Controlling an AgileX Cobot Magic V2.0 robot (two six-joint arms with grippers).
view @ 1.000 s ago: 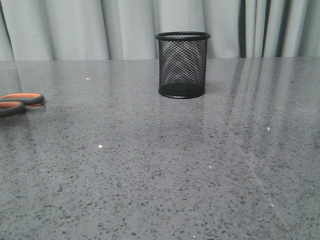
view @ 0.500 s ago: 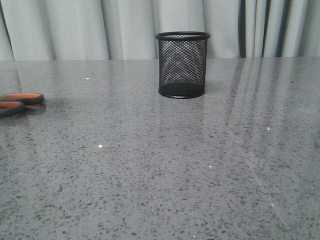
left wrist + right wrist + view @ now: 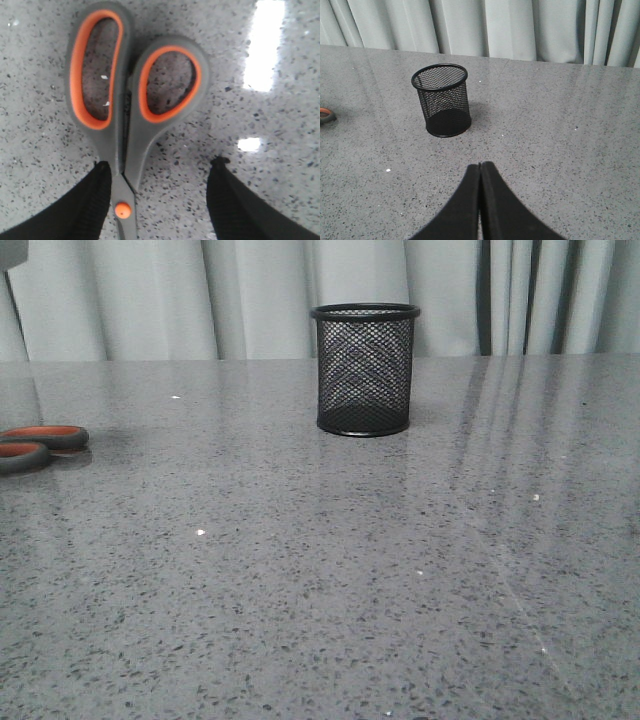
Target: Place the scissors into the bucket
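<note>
The scissors [image 3: 125, 100] lie flat on the table, with grey handle loops lined in orange. In the front view only their handles [image 3: 40, 443] show, at the far left edge. My left gripper [image 3: 160, 163] is open just above them, its fingers [image 3: 92, 200] either side of the neck near the orange pivot screw [image 3: 123, 210]; the blades are hidden. The bucket [image 3: 365, 368], a black mesh cup, stands upright at the back middle and also shows in the right wrist view [image 3: 442, 100]. My right gripper [image 3: 481, 165] is shut and empty, well short of the bucket.
The grey speckled table [image 3: 330, 570] runs back to pale curtains [image 3: 250, 290]. A grey part [image 3: 12, 252] shows in the top left corner of the front view. One scissors handle tip [image 3: 325, 115] shows at the edge of the right wrist view.
A grey part has come into the top left corner of the front view. The scissors and the bucket have not moved.
</note>
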